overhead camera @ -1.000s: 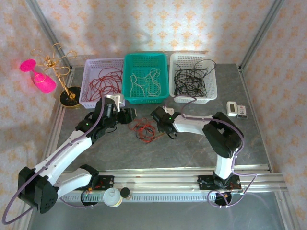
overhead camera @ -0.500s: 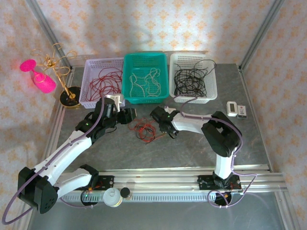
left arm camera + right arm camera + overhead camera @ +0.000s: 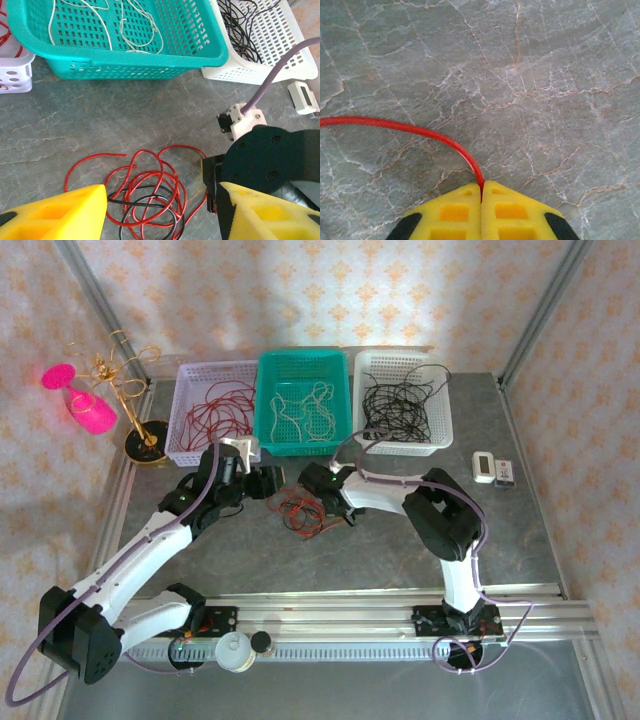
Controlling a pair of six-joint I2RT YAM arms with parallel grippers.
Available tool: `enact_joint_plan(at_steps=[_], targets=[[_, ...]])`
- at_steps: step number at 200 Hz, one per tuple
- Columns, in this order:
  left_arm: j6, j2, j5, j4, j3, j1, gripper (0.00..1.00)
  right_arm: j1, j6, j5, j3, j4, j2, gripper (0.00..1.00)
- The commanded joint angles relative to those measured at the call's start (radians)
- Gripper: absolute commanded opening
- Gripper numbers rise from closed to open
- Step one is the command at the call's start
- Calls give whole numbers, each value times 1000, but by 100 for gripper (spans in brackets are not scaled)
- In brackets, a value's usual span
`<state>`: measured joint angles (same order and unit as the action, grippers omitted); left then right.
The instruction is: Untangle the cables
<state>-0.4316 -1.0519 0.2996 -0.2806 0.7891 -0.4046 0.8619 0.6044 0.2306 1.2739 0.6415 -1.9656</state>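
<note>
On the table [image 3: 400, 550], the cables [image 3: 300, 511] were seen lying in a red-and-black knot. One red strand [image 3: 420, 131] was pinched by the closed right gripper [image 3: 481, 194]. The left gripper [image 3: 161, 202] was held wide well above the knot.

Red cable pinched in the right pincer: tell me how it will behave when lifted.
Probably floppy: the red cable curves loosely away from the shut right pincer, so it should sag. Likely light, being a thin strand. It may drag the black cable along, since their loops overlap on the table.
</note>
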Motion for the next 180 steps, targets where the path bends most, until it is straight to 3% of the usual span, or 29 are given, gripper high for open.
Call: enact_joint_plan(at_steps=[1, 32, 50, 82, 147, 180], targets=[[37, -8, 0, 15, 5, 10, 61, 9, 14, 3, -25, -69, 9, 2], [95, -27, 65, 57, 15, 10, 62, 15, -63, 84, -147, -139, 252, 0], [167, -41, 177, 94, 19, 8, 62, 15, -195, 88, -229, -228, 414, 0], [222, -47, 281, 206, -5, 5, 63, 17, -444, 56, -353, -387, 647, 0], [342, -76, 567, 453, -60, 2, 76, 15, -697, -79, -315, -398, 814, 0], [333, -143, 530, 558, -96, -1, 78, 15, -774, -173, -262, -414, 850, 0]])
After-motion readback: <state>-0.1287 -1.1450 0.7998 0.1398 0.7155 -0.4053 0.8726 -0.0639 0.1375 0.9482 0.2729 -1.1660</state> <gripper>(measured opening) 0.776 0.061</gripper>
